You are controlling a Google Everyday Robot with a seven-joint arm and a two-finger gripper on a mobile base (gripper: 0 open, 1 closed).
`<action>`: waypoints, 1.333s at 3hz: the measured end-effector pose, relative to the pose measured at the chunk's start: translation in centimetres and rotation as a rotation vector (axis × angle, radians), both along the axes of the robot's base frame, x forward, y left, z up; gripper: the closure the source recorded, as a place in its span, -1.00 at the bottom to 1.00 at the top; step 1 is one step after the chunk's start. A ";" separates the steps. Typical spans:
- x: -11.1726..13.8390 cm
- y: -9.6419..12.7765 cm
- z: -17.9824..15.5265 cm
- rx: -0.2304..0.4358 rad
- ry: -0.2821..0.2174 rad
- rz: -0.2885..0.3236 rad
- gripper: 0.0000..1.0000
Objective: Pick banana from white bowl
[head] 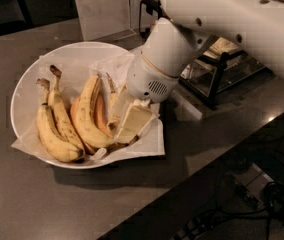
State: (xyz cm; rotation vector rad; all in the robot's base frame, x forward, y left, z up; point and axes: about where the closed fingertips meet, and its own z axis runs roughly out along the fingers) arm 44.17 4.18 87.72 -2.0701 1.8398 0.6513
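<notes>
Dark grey countertop [32, 204] carries the wide white paper-lined bowl [19, 91], and the stubby brown-blotched yellow banana [113, 103] lies in its right side, not yet lifted. The robot's pale gripper [128, 126] is down against that banana. Whether it pinches the fruit cannot be told, so securing the grasp and lifting appear to remain.

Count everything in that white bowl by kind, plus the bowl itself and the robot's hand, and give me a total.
Bananas: 5, the joined pair, the long curved banana, the orange one tucked behind it, the stubby banana
Bowls: 1, the white bowl
Liners: 1, the crinkled paper
Robot hands: 1, the hand, down in the bowl at the stubby banana
Total: 8
</notes>
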 end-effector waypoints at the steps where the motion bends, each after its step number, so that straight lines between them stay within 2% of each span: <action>1: 0.6 0.0 0.3 -0.005 -0.014 0.007 1.00; 2: 0.6 0.0 0.3 -0.005 -0.014 0.007 1.00; 3: 0.2 0.6 1.6 -0.024 -0.049 0.027 1.00; 4: -0.2 1.6 3.7 -0.047 -0.110 0.061 1.00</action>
